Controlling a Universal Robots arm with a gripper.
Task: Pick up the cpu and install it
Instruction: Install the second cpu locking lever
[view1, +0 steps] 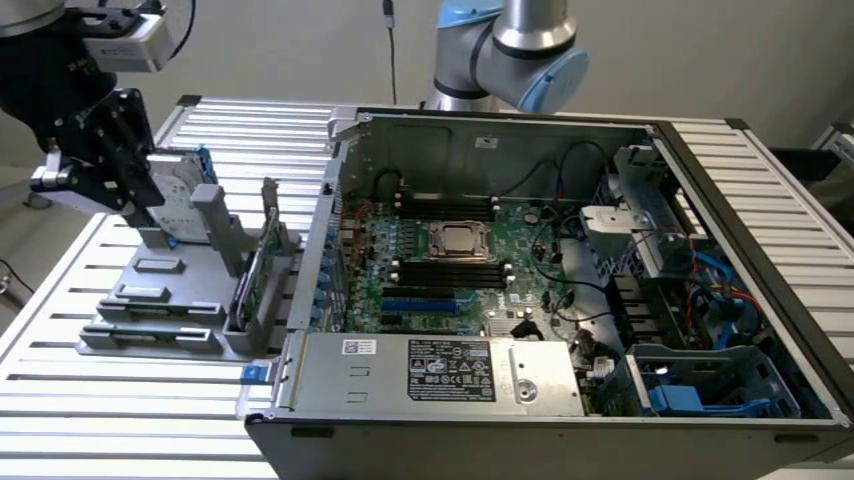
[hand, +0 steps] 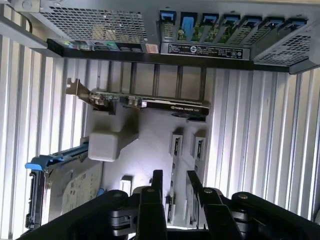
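Apparently the gripper (view1: 100, 175) hung over the grey parts stand (view1: 174, 300) at the exterior view's left, its fingers (hand: 156, 187) parted a little way with nothing between them. Just beside it stood the hard drive (view1: 174, 195) in its blue bracket, upright in the stand. Beyond that, a graphics card (hand: 150, 102) stood on edge in the stand, on the side nearest the open computer case (view1: 747, 200). Well apart from the gripper, toward the exterior view's right, the cpu (view1: 458, 240) already sat in its socket (view1: 430, 240) on the motherboard (view1: 534, 290).

The risk I judged: with the jaws so near the hard drive and the stand's posts, any sideways drift could clip the drive or the card and tip them. The arm reached in from above, wrist pointing straight down at the stand's slots (hand: 175, 145).
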